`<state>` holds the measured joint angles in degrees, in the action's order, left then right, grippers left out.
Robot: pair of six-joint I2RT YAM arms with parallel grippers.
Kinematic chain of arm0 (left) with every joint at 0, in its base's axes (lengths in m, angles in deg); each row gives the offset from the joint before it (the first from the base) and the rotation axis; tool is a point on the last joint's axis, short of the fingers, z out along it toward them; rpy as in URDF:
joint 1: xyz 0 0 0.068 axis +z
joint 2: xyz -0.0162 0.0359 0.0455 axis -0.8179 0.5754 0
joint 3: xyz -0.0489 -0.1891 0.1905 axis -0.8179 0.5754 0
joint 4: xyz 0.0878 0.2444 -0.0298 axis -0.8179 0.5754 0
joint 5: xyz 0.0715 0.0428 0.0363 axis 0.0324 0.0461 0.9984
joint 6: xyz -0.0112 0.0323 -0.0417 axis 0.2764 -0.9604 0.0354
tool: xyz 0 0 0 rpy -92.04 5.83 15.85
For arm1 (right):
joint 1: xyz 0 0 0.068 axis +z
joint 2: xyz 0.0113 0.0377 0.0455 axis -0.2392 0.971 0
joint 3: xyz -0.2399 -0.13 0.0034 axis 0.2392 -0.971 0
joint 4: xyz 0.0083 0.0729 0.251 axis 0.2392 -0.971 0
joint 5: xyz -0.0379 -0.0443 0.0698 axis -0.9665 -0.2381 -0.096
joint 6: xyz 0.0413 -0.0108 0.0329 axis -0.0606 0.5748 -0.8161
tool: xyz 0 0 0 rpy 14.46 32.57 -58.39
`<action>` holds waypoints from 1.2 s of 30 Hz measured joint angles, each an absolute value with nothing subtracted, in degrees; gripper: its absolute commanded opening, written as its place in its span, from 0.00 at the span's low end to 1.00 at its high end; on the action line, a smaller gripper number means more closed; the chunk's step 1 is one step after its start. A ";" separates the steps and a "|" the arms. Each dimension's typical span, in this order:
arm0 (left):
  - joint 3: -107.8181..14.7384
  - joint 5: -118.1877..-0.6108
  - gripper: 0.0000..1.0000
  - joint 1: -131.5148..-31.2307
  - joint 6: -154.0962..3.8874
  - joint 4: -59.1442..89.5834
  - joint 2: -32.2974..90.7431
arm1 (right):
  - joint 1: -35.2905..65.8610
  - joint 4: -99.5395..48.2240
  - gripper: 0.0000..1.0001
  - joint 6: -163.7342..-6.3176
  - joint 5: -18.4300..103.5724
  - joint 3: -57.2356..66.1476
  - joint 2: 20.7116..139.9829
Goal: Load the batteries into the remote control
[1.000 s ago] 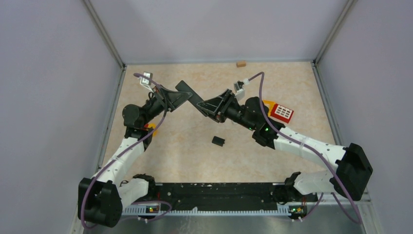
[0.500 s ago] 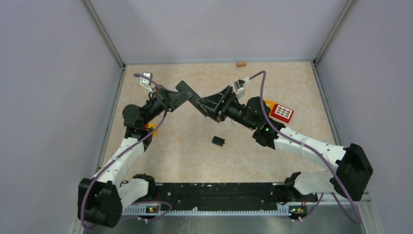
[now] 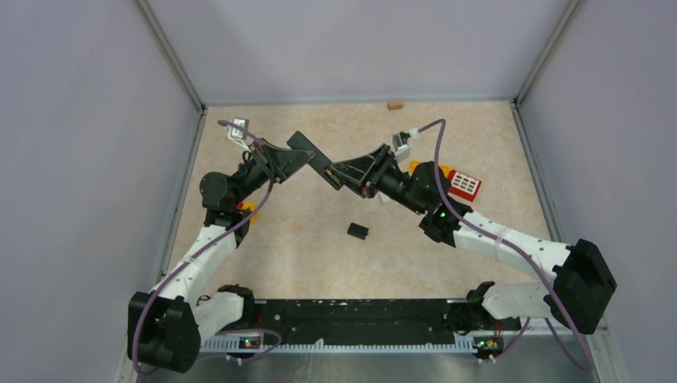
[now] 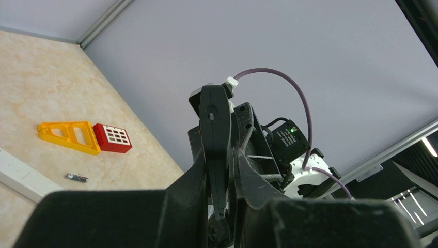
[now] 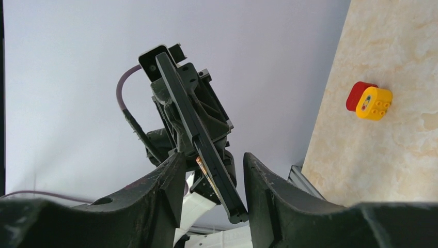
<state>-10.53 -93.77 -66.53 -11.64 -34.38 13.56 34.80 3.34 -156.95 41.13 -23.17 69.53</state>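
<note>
– Black plastic lies nearest on the marbled beige tabletop (image 3: pixel 303 255); what is it?

– One small flat piece (image 3: pixel 358 230), probably the battery cover, alone and well apart from both arms. Beyond it, raised off the table, the left gripper (image 3: pixel 292 161) is clamped tight on the black remote control (image 3: pixel 307 150), holding it slantwise in the air.

– And the right gripper?

– The right gripper (image 5: pixel 213 160) meets the remote's lower end. Its fingers (image 5: pixel 155 191) stand apart on either side of the thin body, with a gap showing on one side, so they grip nothing. Between them, at the remote's back, a small coppery cylinder (image 5: pixel 201 164) shows. It looks like a battery sitting in the bay, though the view is too edge-on to be sure.

– Where are the other batteries?

– One loose battery (image 4: pixel 76 177) lies on the table near a yellow and red toy piece (image 4: pixel 85 137). No others are visible. Farthest off, a small wooden block (image 3: pixel 394 104) sits by the back wall.

– Which step is this, then?

– Judging by the layout, it is seating a cell in the open compartment. Next, the right gripper would need to back off, go down for the loose battery and bring it lengthwise to the bay while the left holds the remote steady.
</note>
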 measured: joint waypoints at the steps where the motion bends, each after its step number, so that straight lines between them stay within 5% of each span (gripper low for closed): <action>1: -10.53 -93.77 0.00 -66.53 -11.59 -34.90 13.56 | 34.74 3.56 0.43 -157.02 41.35 -23.19 69.55; 12: -10.51 -94.01 0.00 -66.51 -10.52 -37.57 13.56 | 34.56 5.70 0.30 -157.28 43.49 -23.21 70.33; 36: -10.51 -94.99 0.00 -66.49 -8.82 -38.20 13.54 | 34.34 20.28 0.20 -153.08 46.83 -28.17 72.17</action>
<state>-10.51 -94.99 -66.49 -8.82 -38.20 13.54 34.34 20.28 -153.08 46.83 -28.17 72.17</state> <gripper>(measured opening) 0.157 0.245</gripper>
